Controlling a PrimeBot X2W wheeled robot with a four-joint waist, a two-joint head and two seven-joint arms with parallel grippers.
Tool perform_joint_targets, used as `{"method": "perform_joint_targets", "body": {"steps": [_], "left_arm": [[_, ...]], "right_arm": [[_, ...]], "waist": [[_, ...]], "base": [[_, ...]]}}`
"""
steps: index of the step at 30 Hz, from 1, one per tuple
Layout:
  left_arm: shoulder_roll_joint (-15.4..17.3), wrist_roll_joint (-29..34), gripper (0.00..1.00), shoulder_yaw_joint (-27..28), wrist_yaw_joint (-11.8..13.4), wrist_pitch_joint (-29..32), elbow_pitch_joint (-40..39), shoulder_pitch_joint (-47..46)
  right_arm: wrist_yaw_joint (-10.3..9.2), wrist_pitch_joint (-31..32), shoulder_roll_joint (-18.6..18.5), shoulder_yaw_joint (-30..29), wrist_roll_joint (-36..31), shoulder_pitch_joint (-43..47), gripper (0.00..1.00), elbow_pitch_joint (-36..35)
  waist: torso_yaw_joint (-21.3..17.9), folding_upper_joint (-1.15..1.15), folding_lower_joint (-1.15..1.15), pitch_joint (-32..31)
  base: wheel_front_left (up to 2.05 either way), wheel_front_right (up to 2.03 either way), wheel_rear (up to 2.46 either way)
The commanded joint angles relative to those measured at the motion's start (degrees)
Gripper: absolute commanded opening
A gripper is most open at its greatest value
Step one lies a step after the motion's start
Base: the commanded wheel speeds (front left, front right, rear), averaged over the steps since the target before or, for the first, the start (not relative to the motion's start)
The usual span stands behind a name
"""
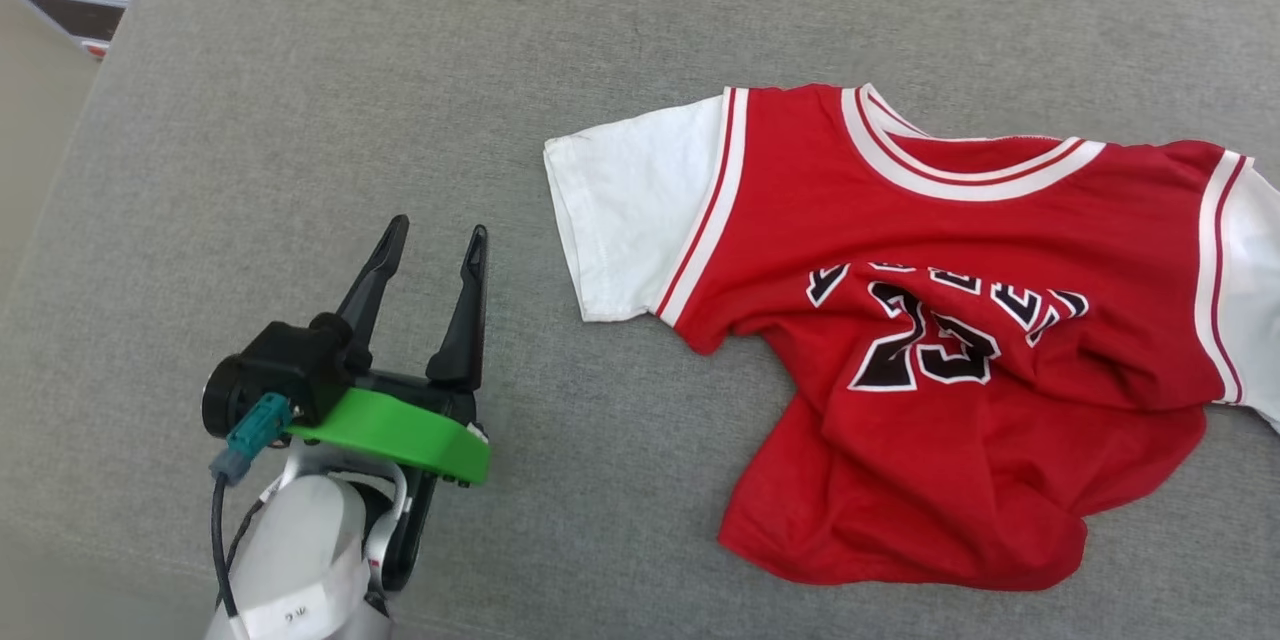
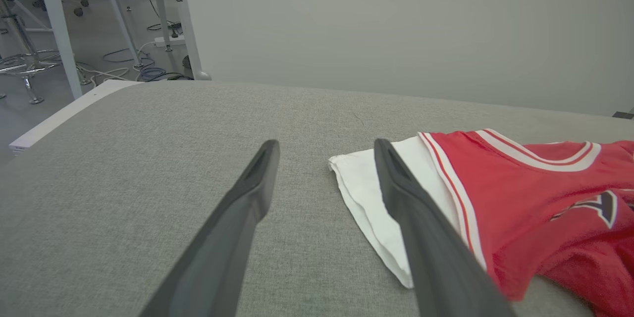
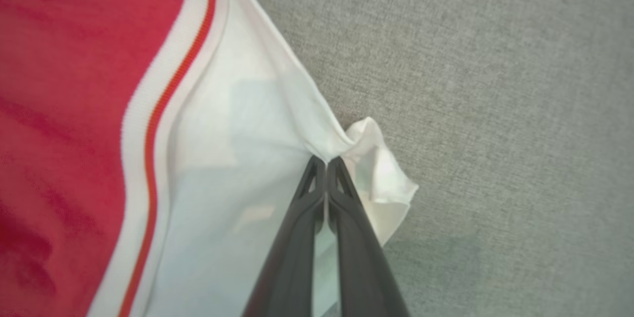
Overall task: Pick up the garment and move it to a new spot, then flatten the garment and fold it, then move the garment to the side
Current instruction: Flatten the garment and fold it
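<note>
Garment [image 1: 900,220], a red jersey shirt with white short sleeves, red-and-white striped trim and black white-outlined lettering with a number on the chest, lies face up on the grey woven fabric surface [image 1: 300,70], toward the robot's right. Its upper half and collar are fairly spread out. The lower half is bunched into folds, with the hem rumpled and the lettering creased.

In the right wrist view, the right gripper [image 3: 327,159] is pinched tight on the edge of one white sleeve [image 3: 237,133], and a small peak of cloth is gathered at the fingertips. The rest of the garment [image 3: 74,109] appears to rest on the grey surface, so I judge the pick-up is only at the grasp and nothing is lifted clear yet.

The left gripper [image 1: 440,228] stands with its two dark fingers spread wide and holds nothing. It sits near the other white sleeve [image 1: 630,220], to that sleeve's left and apart from it. The left wrist view [image 2: 325,146] looks past that sleeve's edge [image 2: 366,193].

By my reading nearly the whole task remains: lifting and carrying the garment to a new spot, flattening it, folding it, and moving it aside. A second grip by the left gripper would likely help keep the cloth from dragging.
</note>
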Motion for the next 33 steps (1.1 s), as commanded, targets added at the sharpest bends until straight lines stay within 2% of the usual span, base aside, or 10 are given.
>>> {"method": "perform_joint_targets", "body": {"steps": [1, 4, 8, 9, 10, 15, 22, 25, 33], "left_arm": [[1.6, -1.0, 1.00, -0.9, -0.2, 0.0, 1.3, -2.6], [4.3, -3.0, 1.00, -2.9, -0.2, 4.0, 3.6, -6.9], [8.8, -7.0, 1.00, -6.6, -0.2, 13.5, 6.1, -15.1], [10.8, -10.6, 1.00, -9.4, -0.2, 20.1, 7.5, -19.4], [11.9, -12.9, 1.00, -11.0, -0.2, 24.0, 8.2, -21.8], [16.7, -22.6, 1.00, -18.7, -0.2, 39.2, 10.3, -32.6], [19.9, -29.3, 1.00, -27.1, -0.2, 54.9, 16.7, -42.6], [20.3, -30.2, 1.00, -30.6, -0.2, 58.4, 18.7, -45.0], [19.9, -30.5, 1.00, -35.7, -0.2, 56.5, 25.1, -48.2]], "right_arm": [[-0.06, -0.9, -0.4, 0.3, 0.4, 1.3, 0.00, 0.2], [-0.06, -2.2, -0.3, 1.1, 0.6, 1.1, 0.00, -0.4], [-0.06, -3.4, 0.1, 2.3, 0.6, -0.1, 0.00, -0.8], [-0.06, -3.7, 0.3, 2.9, 0.6, -0.9, 0.00, -1.0], [-0.06, -3.8, 0.4, 3.3, 0.5, -1.3, 0.00, -1.1], [-0.06, -4.1, 0.6, 4.8, 0.5, -4.2, 0.00, -1.7], [-0.06, -4.4, 1.8, 7.1, 0.5, -8.1, 0.00, -1.2], [-0.06, -4.7, 2.2, 8.2, 0.5, -9.6, 0.00, -0.9], [-0.06, -5.8, 2.7, 10.8, 1.5, -12.2, 0.00, 0.2]], "waist": [[-2.0, 0.00, 0.00, -0.7], [-3.2, 0.00, 0.00, -0.3], [-4.7, 0.00, 0.00, 0.6], [-5.4, 0.00, 0.00, 1.2], [-5.8, 0.00, 0.00, 1.5], [-7.6, 0.00, 0.00, 3.8], [-9.5, 0.00, 0.00, 6.2], [-10.1, 0.00, 0.00, 6.9], [-11.3, 0.00, 0.00, 8.5]], "base": [[0.00, 0.00, 0.00], [0.00, 0.00, 0.00], [0.00, 0.00, 0.00], [0.00, 0.00, 0.00], [0.00, 0.00, 0.00], [0.00, 0.00, 0.00], [0.00, 0.00, 0.00], [0.00, 0.00, 0.00], [0.00, 0.00, 0.00]]}}
